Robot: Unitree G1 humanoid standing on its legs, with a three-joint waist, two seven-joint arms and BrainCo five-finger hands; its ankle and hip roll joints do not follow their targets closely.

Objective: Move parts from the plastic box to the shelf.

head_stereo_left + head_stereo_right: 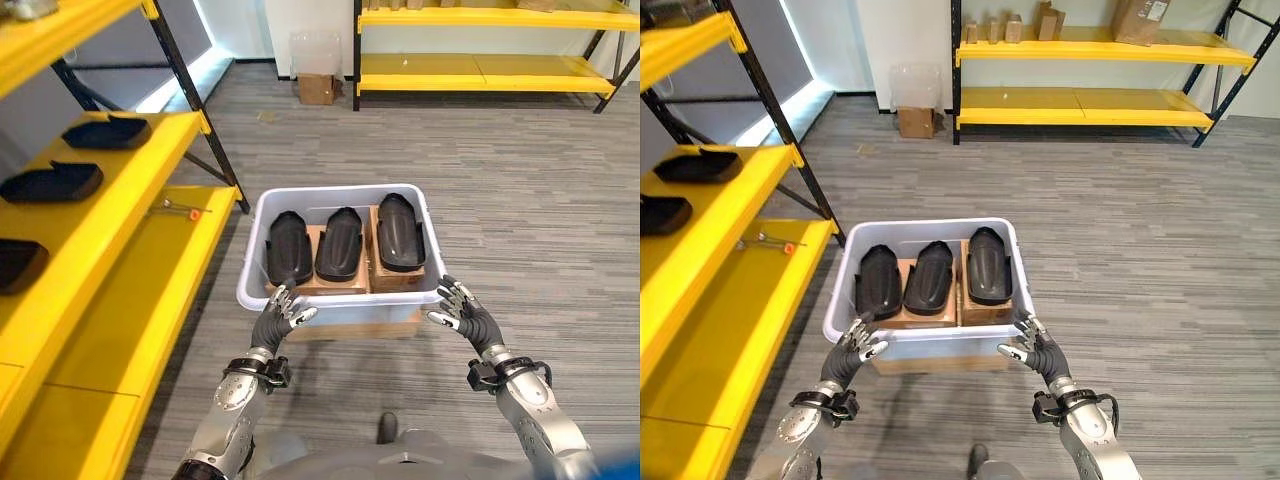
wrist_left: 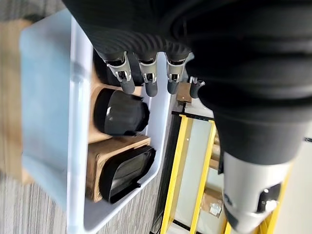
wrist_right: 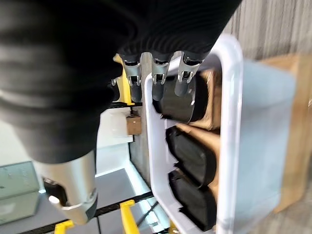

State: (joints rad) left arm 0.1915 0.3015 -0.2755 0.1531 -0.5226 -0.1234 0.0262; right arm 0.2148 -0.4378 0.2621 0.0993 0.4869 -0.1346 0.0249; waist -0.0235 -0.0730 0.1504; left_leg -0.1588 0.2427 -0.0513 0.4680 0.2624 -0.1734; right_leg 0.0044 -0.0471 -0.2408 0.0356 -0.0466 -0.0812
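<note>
Shelf unit (image 1: 120, 250), yellow, robot's left: three black parts already on the middle tier, one near its far end (image 1: 108, 132), one a little nearer, one around the middle. Small tool w/ orange tip (image 1: 182, 208) lies on the lower tier, near its far edge.

Plastic box (image 1: 340, 300), white, on the floor in front of the robot, resting on a cardboard base. Inside: three black parts on cardboard blocks, side by side: left part (image 1: 289, 247), middle part (image 1: 339, 243), right part (image 1: 400, 231), the last sitting slightly further back.

Left hand (image 1: 282, 316): at the box's near rim, left corner. Fingers relaxed and spread, holding nothing; fingertips (image 2: 127, 87) just above the left part.

Right hand (image 1: 459, 311): at the near rim, right corner, just outside the wall. Fingers loose, holding nothing; wrist view puts the fingertips (image 3: 182, 87) over the rim, near the right part.

Risks, judged from this pose:
1. Parts are smooth, curved, glossy. A shallow pinch may slip, dropping the part back in the box.
2. Parts lie close together. Fingers entering btwn them may nudge a neighbour off its block.
3. Fingers catching the rim on the way in may shift the box on its base.
4. Carry to the shelf goes left; the part may clip the black upright or a part already stored.
</note>
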